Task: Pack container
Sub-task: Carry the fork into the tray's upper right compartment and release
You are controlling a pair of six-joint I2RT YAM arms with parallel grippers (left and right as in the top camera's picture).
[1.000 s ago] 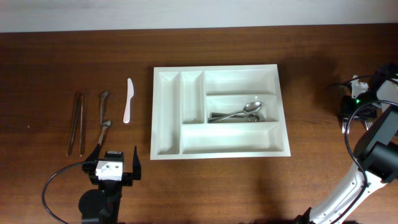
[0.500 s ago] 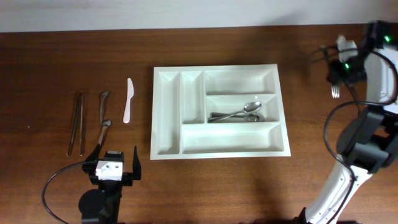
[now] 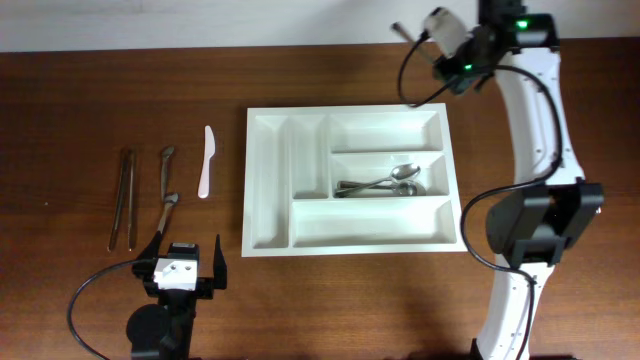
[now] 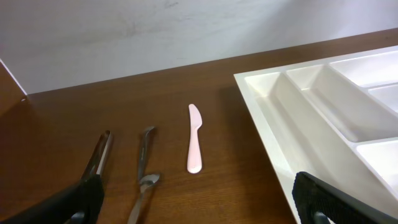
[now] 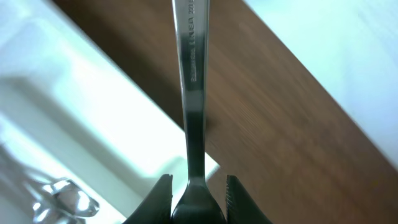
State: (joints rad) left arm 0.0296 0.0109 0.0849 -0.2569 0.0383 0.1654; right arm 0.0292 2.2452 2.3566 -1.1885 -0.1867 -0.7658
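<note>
- Overhead: the container point(image 3: 270, 180) lies flat mid-table with its long axis left to right and its narrow compartments at the left end. Beyond its far edge, the right gripper point(image 3: 426, 41) clasps a metal utensil point(image 3: 402, 31). The left gripper point(image 3: 187, 248) sits near-left, spread and empty.
- Left wrist: the container's point(image 4: 323, 93) left end fills the right side.
- Right wrist: the right gripper point(image 5: 198, 193) is clamped on the metal utensil point(image 5: 191, 74), with the container point(image 5: 81, 106) below-left.

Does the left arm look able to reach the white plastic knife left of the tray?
Likely yes: the left end effector is open, and only bare table lies between it and the white knife.
</note>
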